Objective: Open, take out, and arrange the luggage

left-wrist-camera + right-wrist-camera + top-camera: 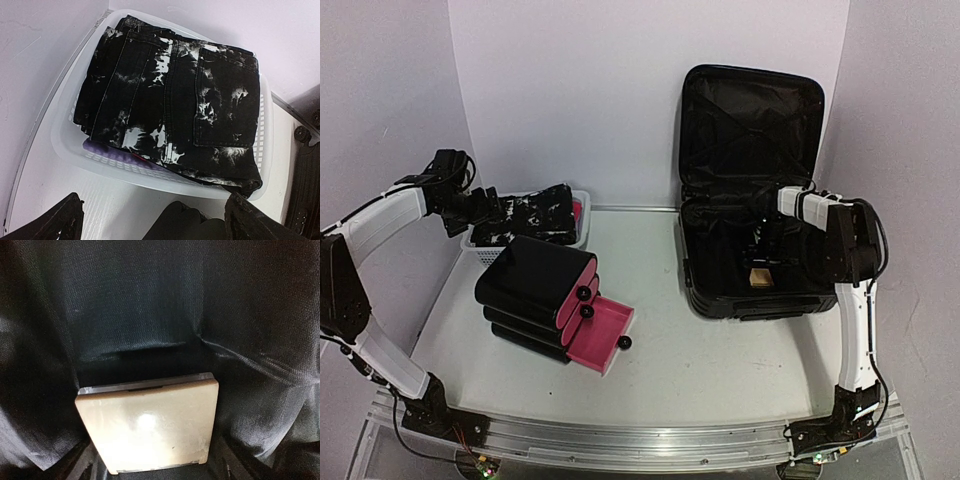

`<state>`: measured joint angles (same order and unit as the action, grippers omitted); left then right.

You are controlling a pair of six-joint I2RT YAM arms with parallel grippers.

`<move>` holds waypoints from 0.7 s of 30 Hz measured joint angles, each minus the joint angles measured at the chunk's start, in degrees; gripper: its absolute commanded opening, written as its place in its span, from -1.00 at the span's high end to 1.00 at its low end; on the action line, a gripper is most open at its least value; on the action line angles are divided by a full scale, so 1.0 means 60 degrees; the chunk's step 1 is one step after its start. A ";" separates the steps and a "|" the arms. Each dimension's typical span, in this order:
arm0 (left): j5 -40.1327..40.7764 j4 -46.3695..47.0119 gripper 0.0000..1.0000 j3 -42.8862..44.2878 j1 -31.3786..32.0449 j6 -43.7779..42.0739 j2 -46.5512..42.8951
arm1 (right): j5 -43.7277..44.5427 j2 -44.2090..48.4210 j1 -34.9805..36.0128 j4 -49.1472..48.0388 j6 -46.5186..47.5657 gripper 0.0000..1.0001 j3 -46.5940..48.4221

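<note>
The luggage point(750, 150) stands open at the back right, its lid upright against the wall and its black fabric lining point(150, 305) showing. My right gripper point(765, 250) reaches down inside it. Its jaws are open and stand on either side of a flat tan square case point(147, 427) that lies on the lining point(758, 278). I cannot tell whether the fingers point(86, 466) touch the case. My left gripper point(485, 215) is open and empty. It hovers just in front of a white basket point(165, 175) that holds folded black-and-white jeans point(170, 95).
A smaller smooth black case with a pink side and black knobs point(535, 290) sits at centre left, with a pink drawer point(600, 335) pulled out. Its dark top point(180, 225) shows between my left fingers. The white basket point(480, 243) sits against the left wall.
</note>
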<state>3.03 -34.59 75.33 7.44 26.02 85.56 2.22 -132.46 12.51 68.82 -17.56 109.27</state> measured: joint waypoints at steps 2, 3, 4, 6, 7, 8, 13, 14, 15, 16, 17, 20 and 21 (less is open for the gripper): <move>0.0000 0.0004 -0.97 -0.0004 0.0000 0.0011 -0.0011 | 0.0000 0.0000 0.0000 0.0000 0.0047 -0.43 0.0004; 0.0000 0.0004 -0.97 -0.0004 0.0000 0.0015 -0.0022 | -0.0007 0.0000 0.0000 0.0000 0.0076 -0.40 0.0004; 0.0000 0.0004 -0.97 -0.0004 0.0000 0.0022 -0.0036 | -0.0007 0.0000 0.0000 -0.0004 0.0102 -0.36 0.0004; 0.0000 0.0000 -0.97 -0.0011 0.0000 0.0055 -0.0076 | -0.0011 0.0000 0.0000 -0.0004 0.0135 -0.33 0.0004; 0.0000 0.0000 -0.97 -0.0018 0.0004 0.0084 -0.0117 | -0.0047 0.0000 0.0000 -0.0007 0.0157 -0.30 0.0004; 0.0000 0.0000 -0.97 -0.0022 0.0000 0.0098 -0.0164 | -0.0036 0.0000 0.0000 -0.0011 0.0178 -0.27 0.0004; -0.0076 0.0000 -0.97 -0.0025 0.0000 0.0135 -0.0455 | -0.0044 0.0007 0.0000 -0.0011 0.0248 -0.25 -0.0007; -0.0091 -0.0004 -0.97 -0.0025 0.0000 0.0135 -0.0510 | -0.0044 0.0026 0.0000 -0.0025 0.0259 -0.33 -0.0033; -0.0142 -0.0004 -0.97 -0.0025 0.0000 0.0135 -0.0565 | -0.0047 0.0066 0.0000 -0.0044 0.0280 -0.40 -0.0087; -0.0178 -0.0004 -0.97 -0.0025 0.0004 0.0135 -0.0623 | -0.0047 0.0106 0.0000 -0.0055 0.0259 -0.45 -0.0142; -0.0240 -0.0007 -0.97 -0.0025 0.0000 0.0135 -0.0674 | -0.0051 0.0164 0.0000 -0.0051 0.0284 -0.49 -0.0211; -0.0412 -0.0007 -0.97 -0.0055 0.0000 0.0142 -0.0834 | -0.0047 0.0342 -0.0011 -0.0036 0.0280 -0.66 -0.0339; -0.0484 -0.0022 -0.97 -0.0098 0.0000 0.0149 -0.0918 | -0.0044 0.0404 -0.0018 -0.0047 0.0280 -0.70 -0.0350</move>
<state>0.12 -34.72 74.74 7.44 26.92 80.05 1.96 -130.04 12.40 68.53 -15.88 107.18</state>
